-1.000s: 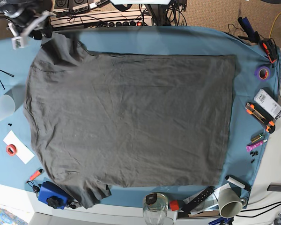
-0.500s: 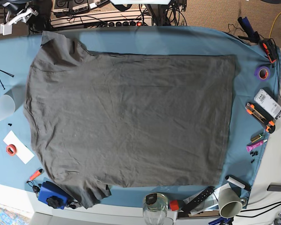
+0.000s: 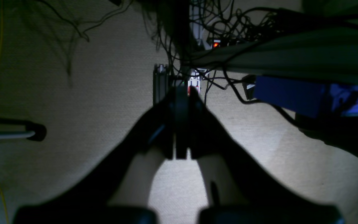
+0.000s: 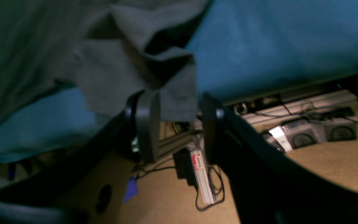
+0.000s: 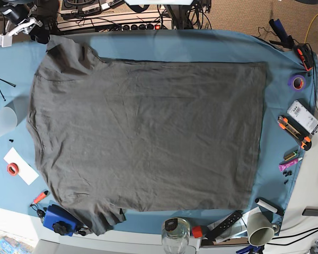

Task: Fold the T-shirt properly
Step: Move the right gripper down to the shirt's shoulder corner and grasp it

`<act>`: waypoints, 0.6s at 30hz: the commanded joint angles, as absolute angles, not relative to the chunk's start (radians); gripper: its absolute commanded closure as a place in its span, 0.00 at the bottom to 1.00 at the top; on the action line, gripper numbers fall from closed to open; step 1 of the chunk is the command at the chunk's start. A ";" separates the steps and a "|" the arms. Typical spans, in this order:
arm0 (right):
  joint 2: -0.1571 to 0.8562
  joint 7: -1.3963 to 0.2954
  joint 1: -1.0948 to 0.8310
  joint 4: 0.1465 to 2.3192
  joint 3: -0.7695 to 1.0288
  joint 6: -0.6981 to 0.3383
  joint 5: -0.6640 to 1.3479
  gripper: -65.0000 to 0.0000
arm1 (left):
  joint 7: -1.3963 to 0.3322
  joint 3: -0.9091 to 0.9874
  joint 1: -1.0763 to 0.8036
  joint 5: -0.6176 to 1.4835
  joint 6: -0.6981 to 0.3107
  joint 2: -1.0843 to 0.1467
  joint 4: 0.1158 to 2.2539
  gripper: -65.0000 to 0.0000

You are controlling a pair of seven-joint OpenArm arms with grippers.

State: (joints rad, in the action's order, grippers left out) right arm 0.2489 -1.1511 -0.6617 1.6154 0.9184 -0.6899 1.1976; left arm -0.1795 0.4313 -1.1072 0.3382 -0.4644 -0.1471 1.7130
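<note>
The dark grey T-shirt (image 5: 148, 132) lies flat on the blue table cloth (image 5: 201, 45), collar side to the left and hem to the right. Its far-left sleeve (image 5: 69, 53) reaches the table's far edge. My right gripper (image 5: 34, 30) is at that corner, open. In the right wrist view its fingers (image 4: 148, 124) flank the sleeve's hem (image 4: 179, 102), and my right gripper (image 4: 179, 124) holds nothing. My left gripper (image 3: 181, 93) is shut and empty, off the table over the carpet floor. It does not show in the base view.
Tools, a purple tape roll (image 5: 298, 81) and a white device (image 5: 303, 116) line the right edge. A blue box (image 5: 58, 219), a glass jar (image 5: 176, 233) and a cup (image 5: 261, 227) stand along the front. A clear cup (image 5: 1, 121) and a paper slip (image 5: 18, 165) lie at the left.
My right gripper drew back from the far-left sleeve toward the corner, then came slightly nearer again. The T-shirt has not moved.
</note>
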 commanded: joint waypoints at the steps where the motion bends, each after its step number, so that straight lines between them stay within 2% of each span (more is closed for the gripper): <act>1: 0.265 -1.127 -0.666 1.625 0.929 -0.698 1.205 0.65 | -0.164 0.435 -1.127 0.345 -0.470 -0.150 1.726 1.00; 6: 0.263 -1.171 -0.674 1.625 0.932 -0.698 1.211 0.65 | -0.164 0.435 -1.127 0.345 -0.470 -0.150 1.732 1.00; 18: 0.260 -1.120 -0.661 1.621 0.929 -0.698 1.153 0.65 | -0.164 0.435 -1.116 0.345 -0.470 -0.150 1.735 1.00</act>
State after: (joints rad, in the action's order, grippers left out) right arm 0.2459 -1.1393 -0.6537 1.6108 0.9192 -0.6895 1.1362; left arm -0.1795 0.4313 -1.0966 0.3382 -0.4648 -0.1467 1.7222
